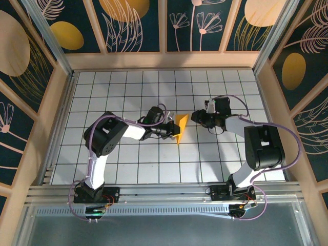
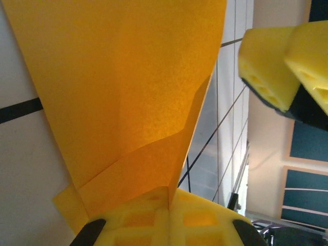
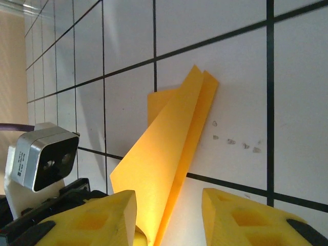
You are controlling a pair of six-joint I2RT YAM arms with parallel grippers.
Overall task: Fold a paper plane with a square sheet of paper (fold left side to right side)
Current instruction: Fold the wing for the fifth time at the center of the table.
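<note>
The sheet of paper (image 1: 180,127) is folded into a narrow, pointed orange-yellow shape and stands up off the tiled table (image 1: 128,164) near its middle. My left gripper (image 1: 171,129) is shut on its lower edge. In the left wrist view the creased paper (image 2: 128,92) rises from between the closed yellow pads (image 2: 205,215) of that gripper (image 2: 169,205). My right gripper (image 1: 197,118) hovers just right of the paper, open. In the right wrist view the paper (image 3: 164,154) shows in the gap of that gripper (image 3: 169,205), nearer the left finger (image 3: 97,220), which does not grip it.
Wooden walls with dark-blue patterned panels (image 1: 136,23) enclose the tiled table on three sides. An aluminium rail (image 1: 164,192) runs along the near edge by the arm bases. The left wrist's camera (image 3: 43,159) sits close to the right gripper's left finger.
</note>
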